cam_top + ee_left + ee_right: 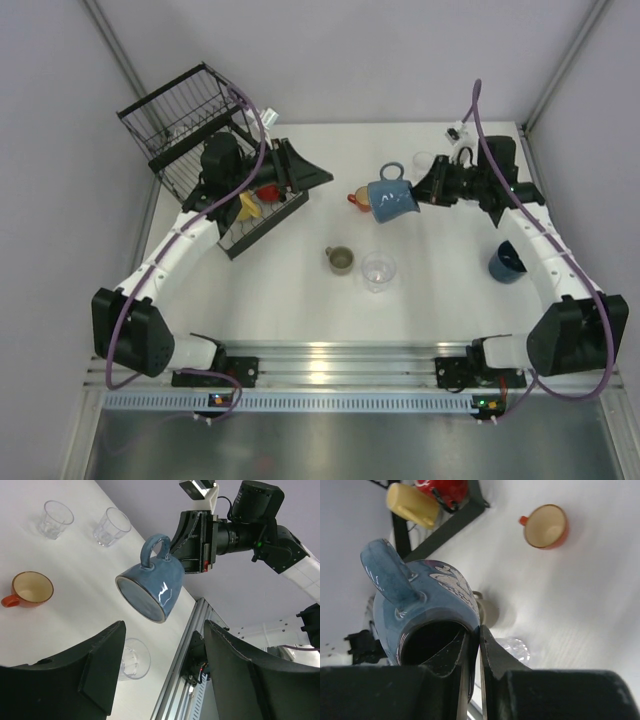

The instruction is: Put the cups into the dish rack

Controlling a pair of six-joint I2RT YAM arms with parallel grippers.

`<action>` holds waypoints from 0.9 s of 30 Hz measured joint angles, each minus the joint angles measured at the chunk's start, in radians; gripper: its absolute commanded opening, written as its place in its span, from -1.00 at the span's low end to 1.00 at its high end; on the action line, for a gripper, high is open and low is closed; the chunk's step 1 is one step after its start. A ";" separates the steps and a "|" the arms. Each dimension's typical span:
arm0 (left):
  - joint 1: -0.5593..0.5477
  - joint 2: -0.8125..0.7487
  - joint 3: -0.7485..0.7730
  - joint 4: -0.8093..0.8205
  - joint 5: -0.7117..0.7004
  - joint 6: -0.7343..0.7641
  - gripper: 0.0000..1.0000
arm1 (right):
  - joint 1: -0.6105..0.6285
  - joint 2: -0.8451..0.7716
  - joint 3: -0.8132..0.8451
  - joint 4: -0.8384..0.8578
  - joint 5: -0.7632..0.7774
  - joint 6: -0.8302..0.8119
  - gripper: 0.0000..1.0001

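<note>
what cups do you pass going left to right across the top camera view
yellow cup in the dish rack → olive-grey mug → blue mug held in the right gripper → dark blue cup

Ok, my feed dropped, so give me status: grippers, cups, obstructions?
Right gripper shut on blue mug at rim, mug airborne. Left gripper open, empty, standing between mug and dish rack.

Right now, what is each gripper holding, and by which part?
Right gripper: the blue mug, pinched by its rim, one finger inside. Left gripper: open, holding nothing.
</note>
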 measured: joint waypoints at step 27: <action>-0.007 -0.081 -0.069 -0.405 -0.387 0.185 0.36 | 0.175 0.080 -0.100 -0.140 0.820 0.000 -1.00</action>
